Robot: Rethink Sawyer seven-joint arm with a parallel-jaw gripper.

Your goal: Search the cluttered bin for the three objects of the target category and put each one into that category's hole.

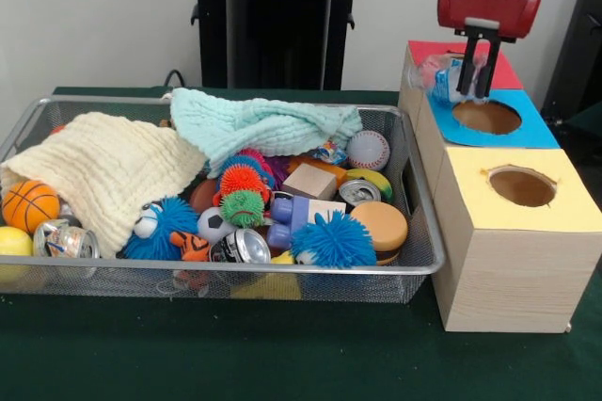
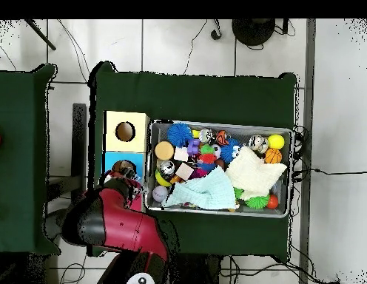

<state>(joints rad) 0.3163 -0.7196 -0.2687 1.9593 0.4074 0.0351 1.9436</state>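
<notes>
My claw (image 1: 478,81) is hanging above the boxes beside the bin (image 1: 425,264), its two dark fingers closed on a clear plastic bottle with a blue label (image 1: 450,74). I am holding it at the far edge of the blue-topped box (image 1: 527,133), just short of its round hole (image 1: 486,117) and partly over the red-topped box (image 1: 506,70) behind.

The main risk I am judging: the bottle is sitting to one side of the fingers rather than squarely over the hole, so releasing here could be dropping it onto the rim, letting it bounce to the tabletop (image 1: 282,354). Its thin walls (dented plastic gives under pressure) could also be slipping in my grip.

The yellow-topped box (image 1: 555,217) is standing close by, so a drift that way would be feeding the wrong hole.

No other bottles are showing in the bin; the cream cloth (image 1: 108,170) and mint cloth (image 1: 259,123) may be hiding them among the silver cans (image 1: 240,248).
</notes>
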